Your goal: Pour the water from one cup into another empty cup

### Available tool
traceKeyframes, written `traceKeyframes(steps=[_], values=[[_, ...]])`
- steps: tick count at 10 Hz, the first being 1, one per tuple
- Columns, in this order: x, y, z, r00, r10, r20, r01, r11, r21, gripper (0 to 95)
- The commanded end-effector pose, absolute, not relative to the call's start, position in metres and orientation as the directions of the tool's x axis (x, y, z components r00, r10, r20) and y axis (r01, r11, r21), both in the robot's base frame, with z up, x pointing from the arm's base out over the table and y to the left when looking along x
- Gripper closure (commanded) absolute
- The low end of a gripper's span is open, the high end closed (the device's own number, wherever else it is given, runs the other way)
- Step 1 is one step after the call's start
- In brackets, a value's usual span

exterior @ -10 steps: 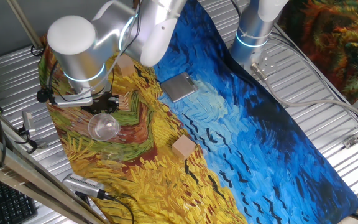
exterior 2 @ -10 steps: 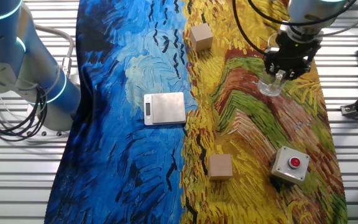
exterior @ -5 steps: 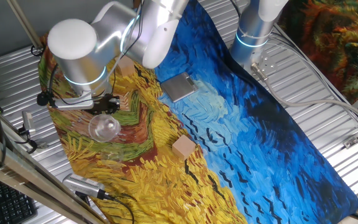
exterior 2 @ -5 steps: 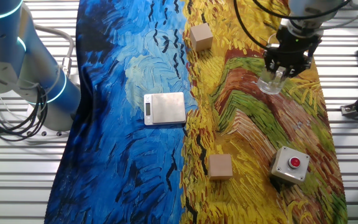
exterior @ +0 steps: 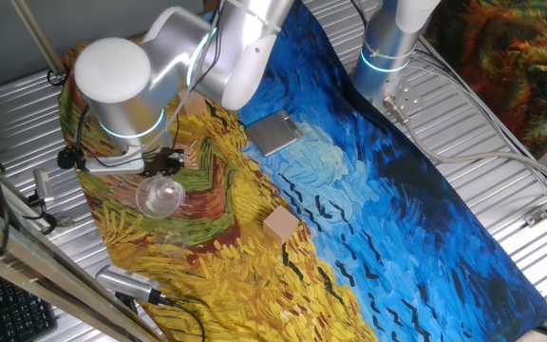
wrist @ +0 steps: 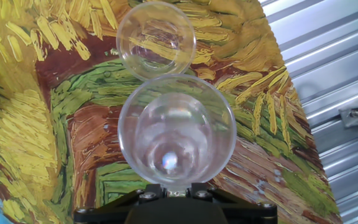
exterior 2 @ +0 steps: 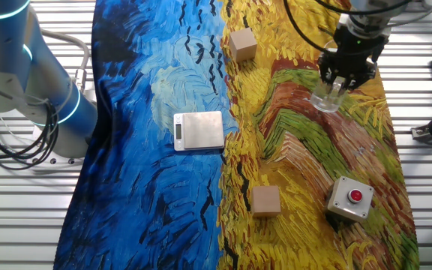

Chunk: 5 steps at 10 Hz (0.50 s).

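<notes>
– Gripper [wrist: 173, 190] first: how does it stand?

– It is narrow and closed on the near cup [wrist: 177, 130]. In the hand view the two fingers [wrist: 146, 195] meet the cup at its lower edge, with the glass between them. In both fixed views I can see this cup below the fingers.

– And the second cup?

– The far cup [wrist: 156, 40] stands upright on the painted cloth [wrist: 61, 124], in the brown and green part, just beyond the held one. In the hand view the two rims overlap a little, so I judge the near cup is above it or right beside it. I cannot tell whether they touch. From the fixed cameras, the far cup [exterior: 160, 197] is just in front of the gripper [exterior 2: 346, 75].

– Is the water already poured?

– I think not. The near cup looks upright, because the camera looks straight down into it. The far cup seems empty, with only the cloth pattern showing through the bottom. How much water is in the near cup is hard to say; the glass is clear and I see only reflections.

– So what is done, and what is left?

– The grasp is done and the cup is brought next to its target. Left are tilting it over the far cup's rim, emptying it, and probably setting it down.
</notes>
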<state>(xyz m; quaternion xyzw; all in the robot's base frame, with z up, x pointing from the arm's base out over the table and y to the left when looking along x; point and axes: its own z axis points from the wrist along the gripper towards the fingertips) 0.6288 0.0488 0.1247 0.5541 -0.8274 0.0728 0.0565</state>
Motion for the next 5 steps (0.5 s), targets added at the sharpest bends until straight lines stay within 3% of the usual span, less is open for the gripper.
traceKeyframes(steps=[1, 5], values=[[0.6276, 0.0492, 0.1256, -0.383, -0.905, 0.184, -0.924, 0.378, -0.062, 95.0], [0.6257, 0.0511, 0.1269, -0.388, -0.896, 0.217, -0.921, 0.385, -0.06, 95.0]])
